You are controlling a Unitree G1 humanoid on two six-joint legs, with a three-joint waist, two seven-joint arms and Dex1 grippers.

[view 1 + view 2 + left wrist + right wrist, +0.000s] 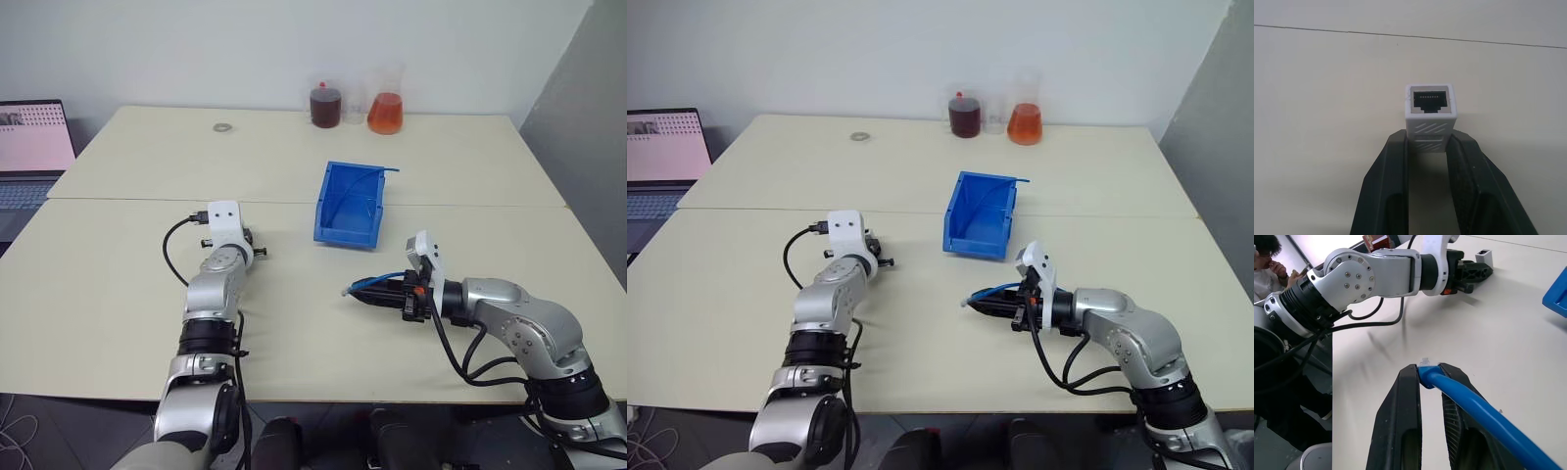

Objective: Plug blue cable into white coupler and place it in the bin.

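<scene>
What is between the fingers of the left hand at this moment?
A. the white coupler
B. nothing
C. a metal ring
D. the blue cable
A: in the left wrist view the two black fingers of the left hand press on both sides of the white coupler, its dark socket facing the camera.

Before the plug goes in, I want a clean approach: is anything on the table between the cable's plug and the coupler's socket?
Nothing visible: bare table lies between the blue cable in the right gripper and the white coupler in the left gripper. The bin sits off to the side.
</scene>
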